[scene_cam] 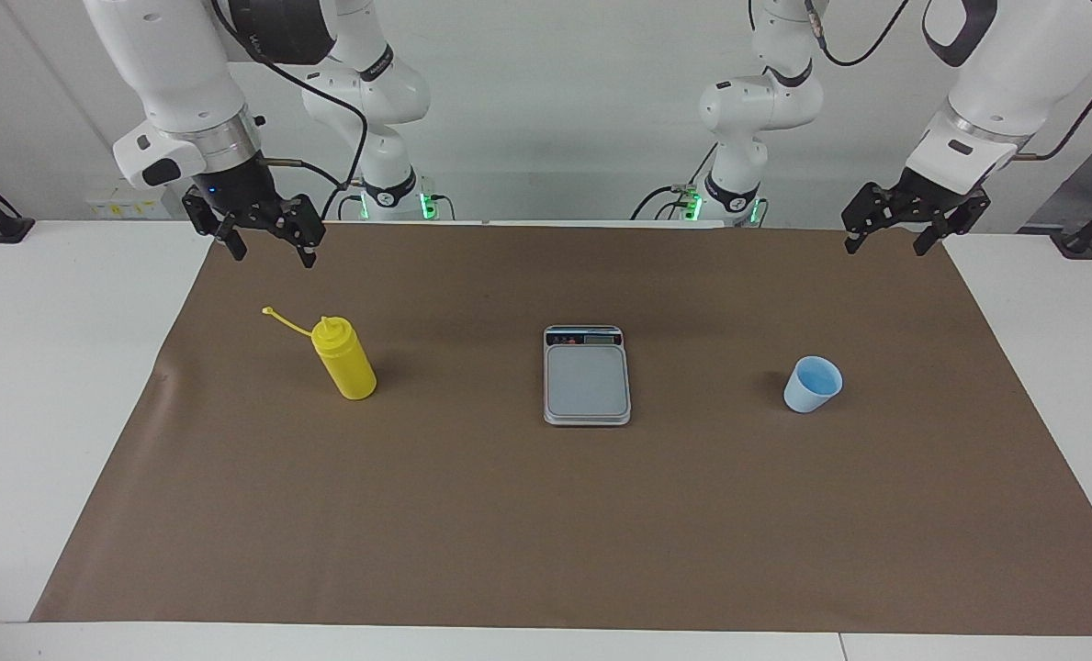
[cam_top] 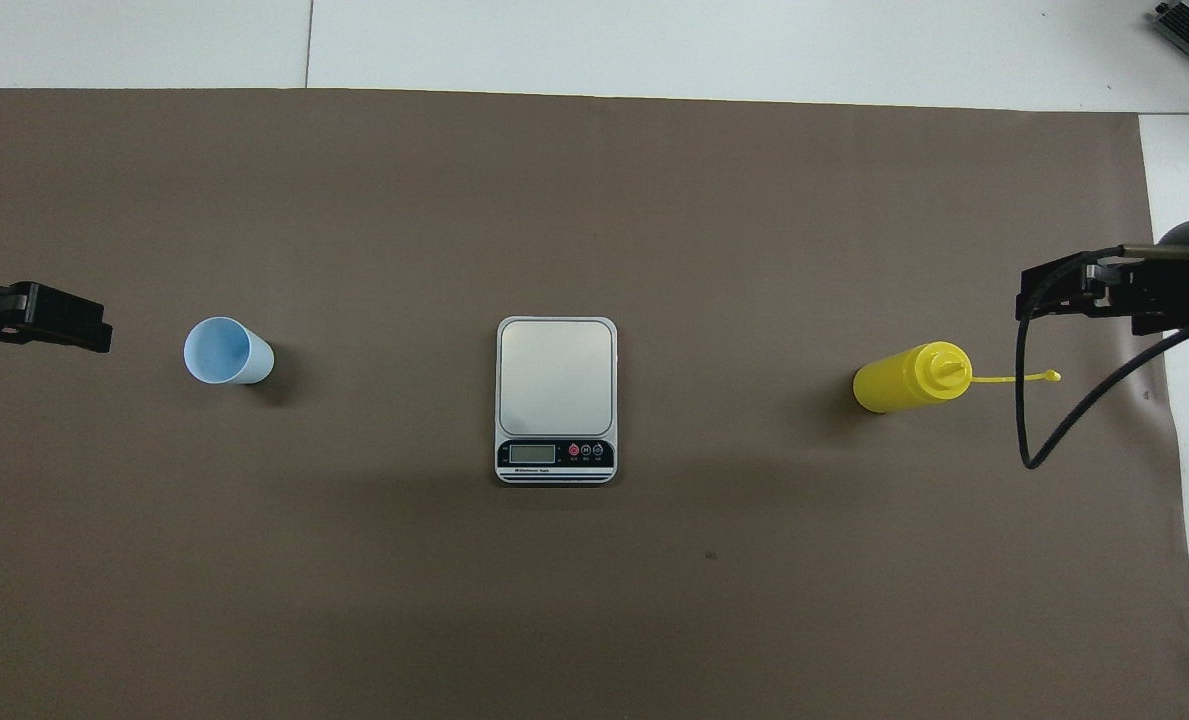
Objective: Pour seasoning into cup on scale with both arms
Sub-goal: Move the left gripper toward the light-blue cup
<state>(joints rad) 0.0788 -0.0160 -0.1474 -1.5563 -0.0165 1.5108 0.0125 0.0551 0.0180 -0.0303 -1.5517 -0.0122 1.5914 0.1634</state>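
I see the scale mid-frame on the brown mat, bare mat all round it. The seasoning stands centre-left, the cup centre-right. Both the right gripper upper left and the left gripper upper right hang with fingers apart, empty.

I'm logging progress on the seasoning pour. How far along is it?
Nothing is done yet. The cup stands on the mat, not on the empty scale. The seasoning bottle stands untouched. The left gripper and right gripper hang open, holding nothing. Everything is left.
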